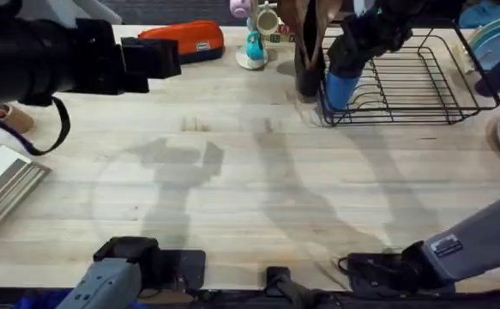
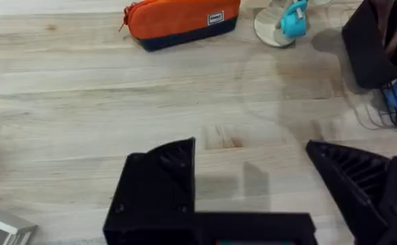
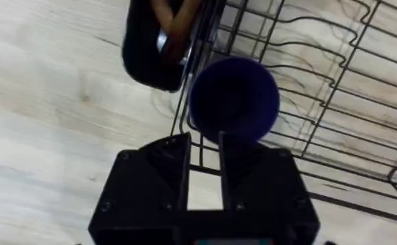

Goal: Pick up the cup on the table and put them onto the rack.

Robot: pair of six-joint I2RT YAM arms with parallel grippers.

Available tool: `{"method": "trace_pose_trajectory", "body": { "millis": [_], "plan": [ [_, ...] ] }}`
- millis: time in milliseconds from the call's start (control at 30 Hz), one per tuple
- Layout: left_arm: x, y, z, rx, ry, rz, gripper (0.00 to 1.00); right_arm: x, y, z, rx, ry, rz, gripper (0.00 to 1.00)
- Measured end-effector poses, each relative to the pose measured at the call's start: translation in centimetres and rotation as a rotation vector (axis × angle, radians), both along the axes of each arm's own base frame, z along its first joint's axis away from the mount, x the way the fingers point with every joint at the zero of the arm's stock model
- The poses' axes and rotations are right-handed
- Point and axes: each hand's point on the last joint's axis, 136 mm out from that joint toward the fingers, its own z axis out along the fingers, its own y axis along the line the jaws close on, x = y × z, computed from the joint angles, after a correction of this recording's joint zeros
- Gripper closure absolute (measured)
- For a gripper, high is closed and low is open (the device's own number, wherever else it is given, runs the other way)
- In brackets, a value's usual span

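The blue cup (image 1: 340, 89) sits in the upper right of the overhead frame, at the near-left corner of the black wire rack (image 1: 421, 81), just inside its wires and beside a dark utensil holder (image 1: 310, 64). It looks like thin plastic: light, stiff enough, smooth-walled, so I'd judge it apt to slip or tip, and best taken by pinching the rim wall. The right pincer (image 3: 203, 167) seems to have been doing that: in its wrist view the fingers are nearly closed, one either side of the cup's (image 3: 233, 101) wall, apparently letting go of it. The left pincer (image 2: 252, 177), at upper left overhead, hangs wide open over the bare wooden surface (image 2: 82, 102), holding nothing.
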Motion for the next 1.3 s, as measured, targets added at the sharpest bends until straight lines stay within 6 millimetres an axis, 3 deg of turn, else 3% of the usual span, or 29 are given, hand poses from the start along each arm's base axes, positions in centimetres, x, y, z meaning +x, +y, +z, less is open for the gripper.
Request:
{"method": "trace_pose_trajectory", "body": {
  "millis": [133,367,500,667,833,1167,1300],
  "plan": [
    [0.0,0.0,0.0,0.0,0.0,0.0,0.008,0.1,0.0,2.2,0.004,-0.026,0.006,0.65],
    [0.0,0.0,0.0,0.0,0.0,0.0,0.006,0.1,0.0,7.6,0.027,-0.129,0.013,0.623],
    [0.0,0.0,0.0,0.0,0.0,0.0,0.007,-0.6,-0.2,9.7,0.035,-0.177,0.021,0.532],
    [0.0,0.0,0.0,0.0,0.0,0.0,0.007,-2.1,-0.6,11.2,0.029,-0.2,0.048,0.341],
    [0.0,0.0,0.0,0.0,0.0,0.0,0.007,-3.6,-0.9,13.0,0.03,-0.236,0.062,0.02],
    [0.0,0.0,0.0,0.0,-0.001,0.0,0.007,-8.5,-3.0,18.7,0.006,-0.398,0.064,0.004],
    [0.0,0.0,0.0,0.0,-0.001,0.0,0.007,-10.0,-4.3,20.1,-0.028,-0.453,0.04,0.004]
  ]
}}
